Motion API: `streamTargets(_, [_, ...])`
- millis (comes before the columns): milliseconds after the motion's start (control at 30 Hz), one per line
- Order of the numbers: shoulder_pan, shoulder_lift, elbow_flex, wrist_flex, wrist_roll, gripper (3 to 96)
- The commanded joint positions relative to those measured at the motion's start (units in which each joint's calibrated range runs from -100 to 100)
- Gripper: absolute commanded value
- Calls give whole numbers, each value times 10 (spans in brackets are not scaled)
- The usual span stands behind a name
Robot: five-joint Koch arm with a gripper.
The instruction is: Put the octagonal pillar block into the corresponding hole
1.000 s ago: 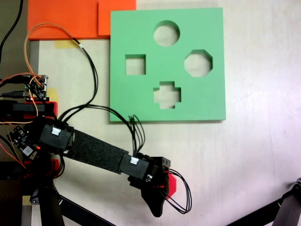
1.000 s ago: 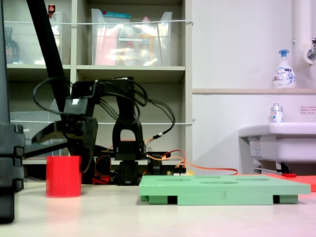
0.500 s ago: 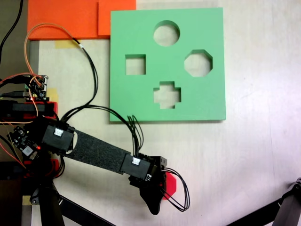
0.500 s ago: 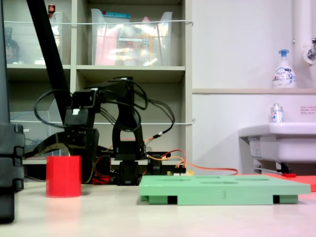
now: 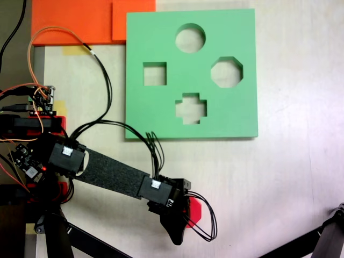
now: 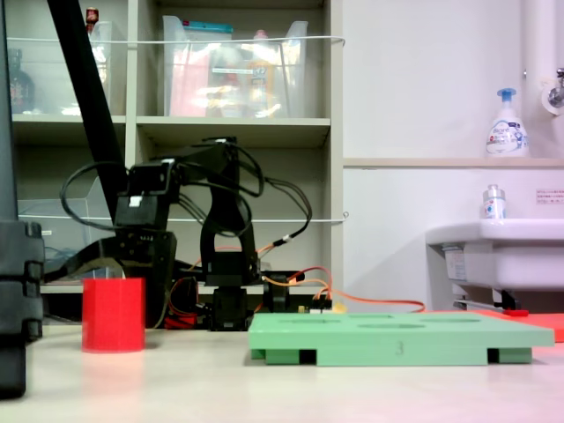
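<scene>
The octagonal pillar block (image 5: 195, 210) is bright red and stands on the table near the first exterior view's bottom, mostly covered by the black gripper (image 5: 185, 215). In the second exterior view the block (image 6: 113, 315) stands upright at the left, with the gripper (image 6: 119, 269) low behind its top and the jaws spread to either side, open. The green foam board (image 5: 161, 107) lies flat further up, apart from the block. Its eight-sided corresponding hole (image 5: 226, 72) is at the board's right. The board (image 6: 397, 339) also shows edge-on.
Round (image 5: 190, 37), square (image 5: 154, 73) and cross-shaped (image 5: 191, 108) cutouts share the board. Orange foam sheets (image 5: 80, 21) lie at the top left. Wires and a circuit board (image 5: 42, 99) sit by the arm's base. A black tripod leg (image 5: 322, 242) crosses the bottom right corner.
The gripper has come down from above the red block to the level of its top and shifted slightly. The block and the board have not moved.
</scene>
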Motion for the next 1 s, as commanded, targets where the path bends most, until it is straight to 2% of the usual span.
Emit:
streamTargets(33, [0, -1, 9, 24, -5, 758])
streamTargets(167, [0, -2, 6, 24, -5, 515])
streamTargets(233, [0, -2, 5, 25, -5, 470])
streamTargets(633, [-8, -17, -8, 24, -5, 416])
streamTargets(800, [-14, -24, -8, 23, -4, 313])
streamTargets(1000, [-15, -24, -7, 23, -4, 310])
